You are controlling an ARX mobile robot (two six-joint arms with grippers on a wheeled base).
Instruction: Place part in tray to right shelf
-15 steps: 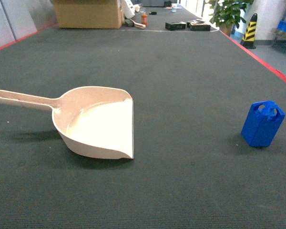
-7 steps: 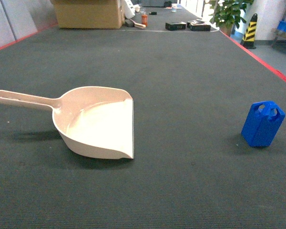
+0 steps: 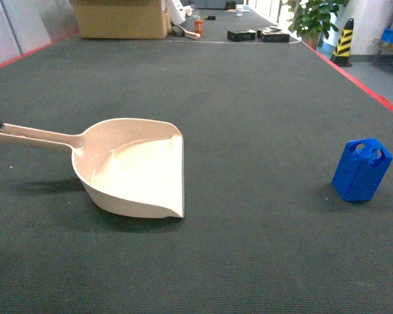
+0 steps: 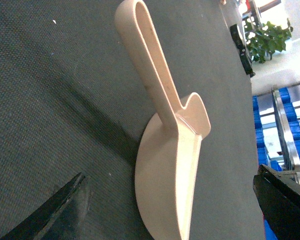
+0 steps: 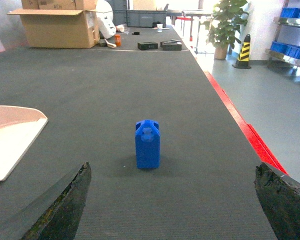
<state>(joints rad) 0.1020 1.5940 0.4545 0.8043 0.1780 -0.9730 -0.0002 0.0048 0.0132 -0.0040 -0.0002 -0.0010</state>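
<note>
While your head view shows the tray (image 3: 134, 171) lying left on the dark surface (image 3: 249, 98) and the part (image 3: 361, 170) standing upright well apart at right, neither is held. Your left wrist view has the left gripper (image 4: 170, 210) fingers spread wide, empty, near the tray handle (image 4: 152, 60). Your right wrist view has the right gripper (image 5: 175, 205) fingers wide, empty; the part looks rigid, light and smooth, so grip its flat sides.
</note>
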